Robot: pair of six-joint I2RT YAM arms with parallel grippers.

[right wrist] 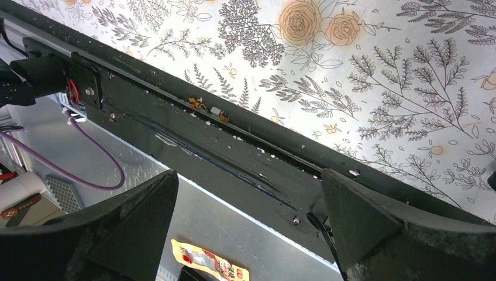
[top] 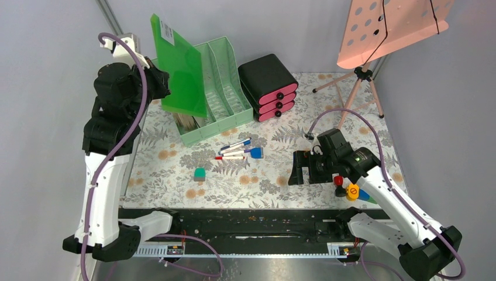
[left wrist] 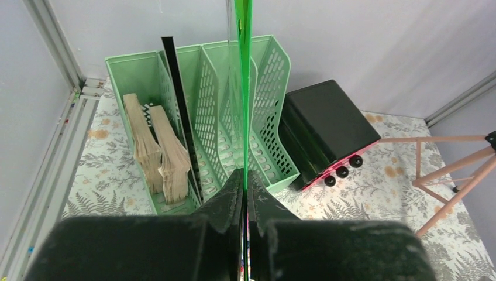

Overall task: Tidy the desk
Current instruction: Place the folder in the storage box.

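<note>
I see one fern-print surface point(top: 263, 175), my left fingers point(left wrist: 237, 193) pinching one green folder point(top: 181, 70) upright over one mint four-slot file rack point(top: 225, 99), one black drawer box point(top: 266, 76) beside it with three pink fronts, about three markers point(top: 237, 150), one green block point(top: 200, 174), my right fingers point(right wrist: 140, 205) spread wide above the black rail point(right wrist: 234, 158)

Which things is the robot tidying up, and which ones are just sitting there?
Part of the tidying: the desk; green folder, pinched in the left gripper by the mint file rack; loose markers; small green block.

Probably just sitting there: black drawer box; pink dotted stand on its tripod.
</note>
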